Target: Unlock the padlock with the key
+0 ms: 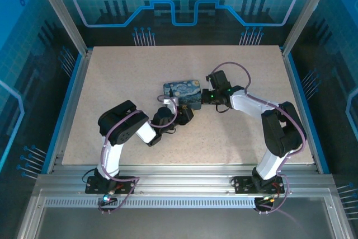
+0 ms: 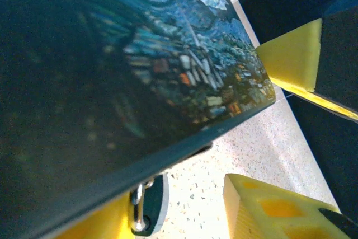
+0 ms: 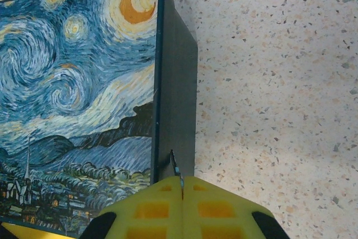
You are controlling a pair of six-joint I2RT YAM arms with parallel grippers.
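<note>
Lower centre of the top view, the left gripper [image 1: 183, 114] sits at the lower edge of the painted box [image 1: 182, 93]. In its wrist view the jaws stand half apart. The padlock [image 2: 148, 202] hangs under the box's edge between the fingers [image 2: 263, 205], nearer the left one; contact unclear. Right of the box, the right gripper [image 3: 182, 191] is pinched tight on the key [image 3: 174, 165], whose tip lies against the box's dark side wall.
</note>
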